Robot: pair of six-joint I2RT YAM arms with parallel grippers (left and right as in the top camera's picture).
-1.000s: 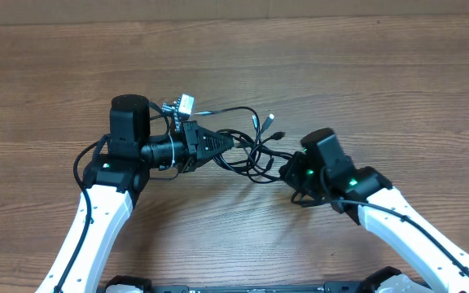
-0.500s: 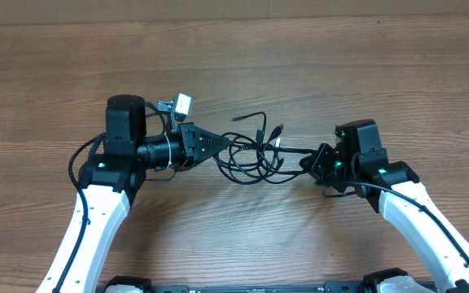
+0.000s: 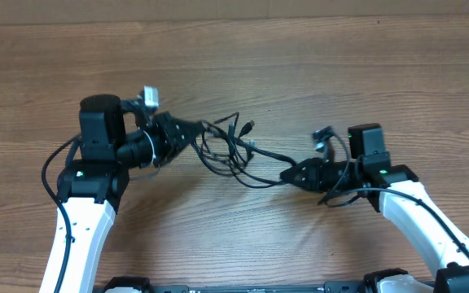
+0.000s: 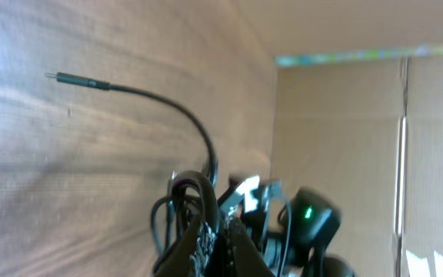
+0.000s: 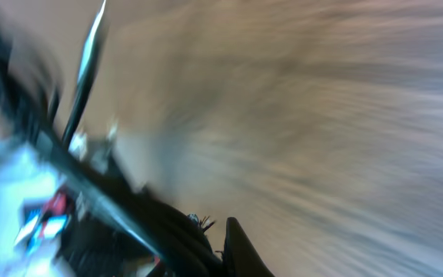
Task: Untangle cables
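Two thin black cables (image 3: pixel 238 155) run in loose loops across the wooden table (image 3: pixel 243 236), held at either end. Nearest the front, the right gripper (image 3: pixel 291 173) lies low and points left. Its fingers (image 5: pixel 241 254) are pressed together on a strand that enters right at their tips. Its own camera is too smeared to show more than a dark line running off from them. The right arm (image 3: pixel 418 216) reaches in from the front right corner with its white link angled inward. It bends at a black wrist block showing a green light (image 3: pixel 379 169), so the hand lies about level with the tabletop. From those tips the strand climbs up and left into the tangle, a knot of slack loops just off the nose of the left gripper (image 3: pixel 194 130). That gripper sits further back and points right, closed to a narrow wedge with the loops gathered at it. From its wrist camera the black loops bunch right over the fingertips (image 4: pixel 233 258), and one end arcs away over the wood. The left arm (image 3: pixel 84 220) comes up from the front left, its white link nearly straight, and the black wrist is turned so the hand lies sideways. Beyond the knot, two short ends with plug tips (image 3: pixel 251 125) stick out toward the far side, lying free and touching neither gripper.
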